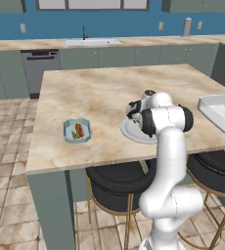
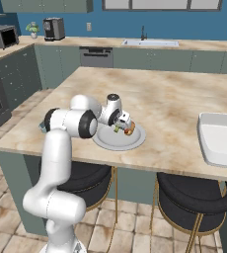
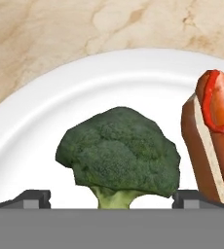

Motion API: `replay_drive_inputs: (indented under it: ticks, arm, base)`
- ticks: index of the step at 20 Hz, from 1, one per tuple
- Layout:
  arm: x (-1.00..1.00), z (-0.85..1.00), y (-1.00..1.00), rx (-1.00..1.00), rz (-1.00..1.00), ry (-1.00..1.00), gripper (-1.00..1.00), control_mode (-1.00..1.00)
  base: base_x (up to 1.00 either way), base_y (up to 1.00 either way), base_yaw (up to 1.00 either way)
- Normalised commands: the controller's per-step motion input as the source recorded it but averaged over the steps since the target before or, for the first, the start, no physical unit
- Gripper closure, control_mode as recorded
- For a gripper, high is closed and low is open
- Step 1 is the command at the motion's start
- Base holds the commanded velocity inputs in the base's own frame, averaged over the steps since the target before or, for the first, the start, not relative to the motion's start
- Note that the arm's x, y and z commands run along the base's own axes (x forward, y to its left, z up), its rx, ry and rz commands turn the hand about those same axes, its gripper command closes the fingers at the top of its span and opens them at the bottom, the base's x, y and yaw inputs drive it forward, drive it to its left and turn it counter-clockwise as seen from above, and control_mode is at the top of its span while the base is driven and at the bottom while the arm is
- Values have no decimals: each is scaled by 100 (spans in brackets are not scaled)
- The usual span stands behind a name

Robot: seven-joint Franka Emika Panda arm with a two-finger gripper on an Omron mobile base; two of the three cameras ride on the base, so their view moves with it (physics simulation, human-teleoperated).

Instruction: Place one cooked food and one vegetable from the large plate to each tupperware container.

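Note:
The large plate (image 3: 84, 87) lies on the marble island and carries a green broccoli floret (image 3: 119, 151) and, right of it in the hand view, a hot dog (image 3: 214, 136) in a bun with a red stripe. My gripper (image 3: 111, 199) hangs open just over the plate (image 2: 110, 142), one dark fingertip (image 3: 36, 198) on each side of the broccoli stem, gripping nothing. The small teal tupperware container (image 1: 78, 130) sits left of the plate (image 1: 129, 131) with a hot dog and a green piece inside. The white tupperware container (image 1: 222, 113) stands at the island's right edge, with nothing visible in it.
Two black round stools (image 2: 184, 190) stand under the island's near edge. The counter at the back holds a sink (image 1: 92, 42). Bare marble (image 2: 170, 104) stretches between the plate and the white container (image 2: 220, 138).

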Motion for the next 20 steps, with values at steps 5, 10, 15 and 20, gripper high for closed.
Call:
replay_drive_inputs:
  ticks: [5, 10, 15, 20]
  arm:
    - [2, -17, 5, 0, 0, 3, -100, -100]
    - [0, -21, 0, 0, 0, 0, -100, -100]
    - [0, -30, 0, 1, 0, 0, -100, -100]
    - [0, -10, 0, 1, 0, 0, 100, -100]
  base:
    - [0, 0, 0]
    - [0, 0, 0]
    - [0, 0, 0]
    - [0, 0, 0]
